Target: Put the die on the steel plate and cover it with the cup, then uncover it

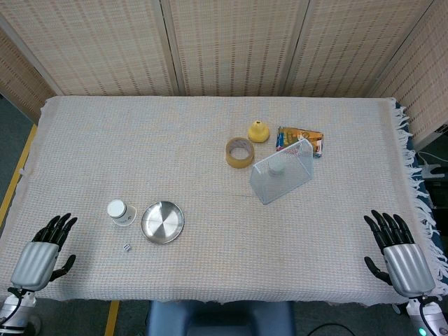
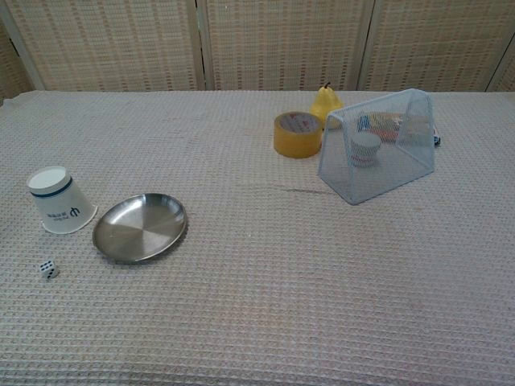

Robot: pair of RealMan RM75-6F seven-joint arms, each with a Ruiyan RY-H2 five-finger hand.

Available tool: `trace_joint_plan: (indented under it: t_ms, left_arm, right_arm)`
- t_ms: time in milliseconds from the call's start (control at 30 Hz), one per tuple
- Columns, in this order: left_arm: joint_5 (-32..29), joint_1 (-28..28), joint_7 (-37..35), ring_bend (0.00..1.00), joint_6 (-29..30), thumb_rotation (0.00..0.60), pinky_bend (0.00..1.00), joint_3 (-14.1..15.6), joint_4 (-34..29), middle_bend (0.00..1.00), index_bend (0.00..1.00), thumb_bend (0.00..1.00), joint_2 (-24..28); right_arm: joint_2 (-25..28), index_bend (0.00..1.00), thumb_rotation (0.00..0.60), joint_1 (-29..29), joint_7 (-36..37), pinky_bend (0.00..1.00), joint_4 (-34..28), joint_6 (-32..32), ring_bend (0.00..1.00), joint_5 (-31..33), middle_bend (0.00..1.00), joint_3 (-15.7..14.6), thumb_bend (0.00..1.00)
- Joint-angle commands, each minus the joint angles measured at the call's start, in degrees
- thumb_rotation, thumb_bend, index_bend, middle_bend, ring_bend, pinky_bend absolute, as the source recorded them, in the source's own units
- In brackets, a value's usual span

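A small white die [image 1: 127,247] [image 2: 49,269] lies on the cloth just in front of an upside-down white paper cup [image 1: 121,212] [image 2: 59,201]. The round steel plate [image 1: 162,222] [image 2: 141,227] sits empty right of the cup. My left hand [image 1: 43,254] hovers above the table's near left corner, fingers spread, holding nothing, well left of the die. My right hand [image 1: 400,256] hovers above the near right corner, fingers spread and empty. Neither hand shows in the chest view.
At the back right stand a roll of yellow tape [image 1: 239,152] [image 2: 298,133], a yellow pear-shaped object [image 1: 258,131] [image 2: 325,103], a colourful packet [image 1: 299,138] and a tipped wire mesh basket [image 1: 283,170] [image 2: 378,145] over a small white container.
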Motion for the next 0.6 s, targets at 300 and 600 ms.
trace_joint_plan:
  t_ms: [300,600]
  left_arm:
    - [2.68,-0.39,0.2,0.07,0.16,0.6,0.3,1.0,-0.12,0.08,0.0,0.37,-0.62]
    - [4.47,0.34,-4.93,0.8,0.57,0.6,0.9,2.81,3.96,0.92,0.27,0.36,-4.86]
  right_arm:
    - [0.25,0.0,0.6,-0.28,0.36,0.0,-0.14,0.63,0.0,-0.38,0.0,0.06,0.2]
    - [0.45,0.0,0.6,-0.39,0.69,0.0,-0.23,0.95,0.0,-0.44,0.0,0.28,0.2]
